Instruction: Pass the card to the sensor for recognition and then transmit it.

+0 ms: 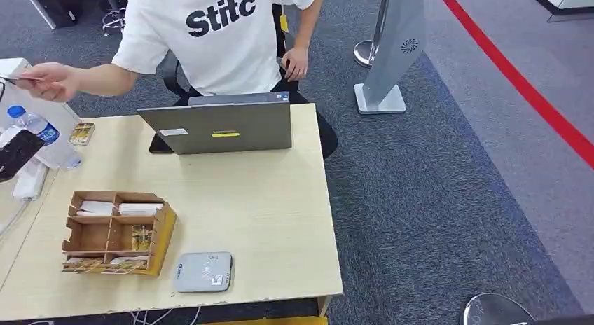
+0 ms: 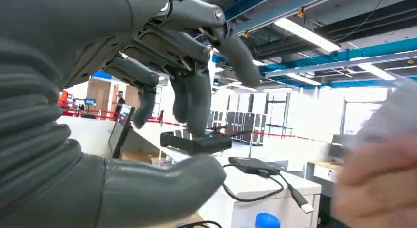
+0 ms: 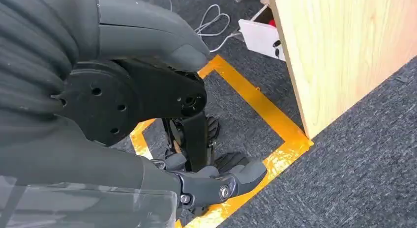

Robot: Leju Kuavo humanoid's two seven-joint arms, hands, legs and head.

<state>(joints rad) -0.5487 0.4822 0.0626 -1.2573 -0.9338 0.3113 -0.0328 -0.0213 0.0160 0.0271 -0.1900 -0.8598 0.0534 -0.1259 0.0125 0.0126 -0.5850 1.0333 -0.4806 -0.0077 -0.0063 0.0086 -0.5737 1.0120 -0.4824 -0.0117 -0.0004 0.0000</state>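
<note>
The desk (image 1: pixel 280 220) carries a grey laptop (image 1: pixel 224 125) at its far edge, a cardboard organiser (image 1: pixel 115 232) toward the near left corner and the flat grey sensor (image 1: pixel 203 272) at the near edge. A person (image 1: pixel 217 38) in a white shirt sits behind the laptop, a hand (image 1: pixel 49 80) stretched past the far left corner holding the card (image 1: pixel 17 78). The left hand (image 2: pixel 162 90) is raised with fingers spread and nothing in it. The right hand (image 3: pixel 147 105) hangs beside the desk over carpet, fingers loose, holding nothing.
</note>
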